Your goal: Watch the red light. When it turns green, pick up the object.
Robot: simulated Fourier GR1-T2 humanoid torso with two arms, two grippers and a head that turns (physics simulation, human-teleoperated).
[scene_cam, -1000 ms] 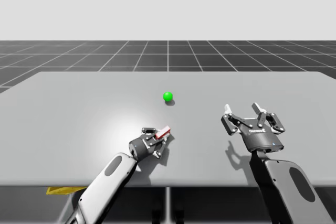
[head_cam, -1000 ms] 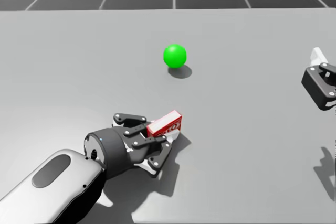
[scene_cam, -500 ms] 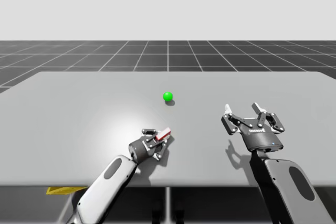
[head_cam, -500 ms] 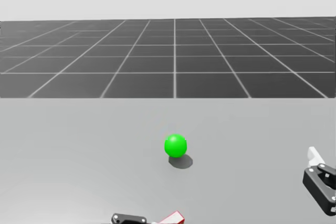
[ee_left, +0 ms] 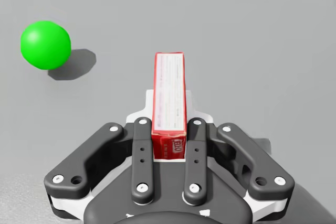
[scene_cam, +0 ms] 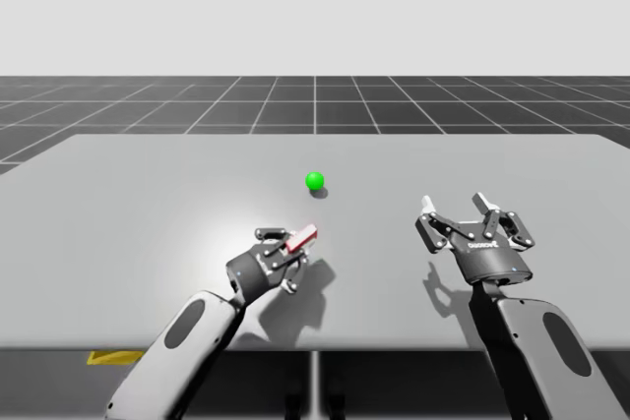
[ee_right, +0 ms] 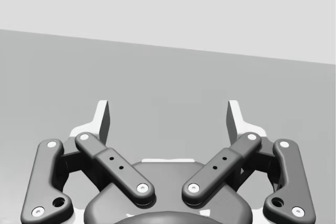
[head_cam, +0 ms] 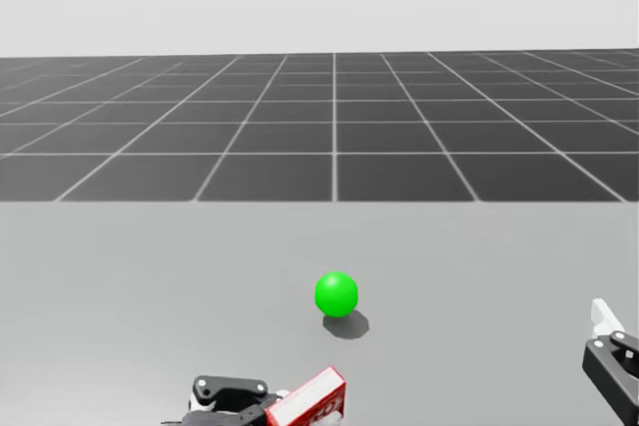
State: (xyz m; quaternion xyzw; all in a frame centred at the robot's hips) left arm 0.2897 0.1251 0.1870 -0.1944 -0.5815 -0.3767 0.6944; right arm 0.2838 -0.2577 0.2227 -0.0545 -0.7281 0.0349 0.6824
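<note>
low in the middle of the high view, left of centre, my left gripper is closed on one red box, a finger on each side. the box tilts up toward the upper right and is off the table, with its shadow to the lower right. one round green light sits on the table at the frame's centre, above the box and apart from it. my right gripper hovers at the lower right, spread wide with nothing in it. that makes two grippers, one box and one light.

at the bottom edge of the head view, left of centre, the box's end shows beside a dark finger. the light sits just above it, near the middle. a part of my right gripper shows at the lower right edge.

between the fingers in the left wrist view, the box stands edge-on, both pressing its long faces. it sticks out well ahead of the fingertips. the light lies ahead and off to one side.

ahead of the gripper in the right wrist view lies bare table, and the fingers stand far apart, holding nothing.
</note>
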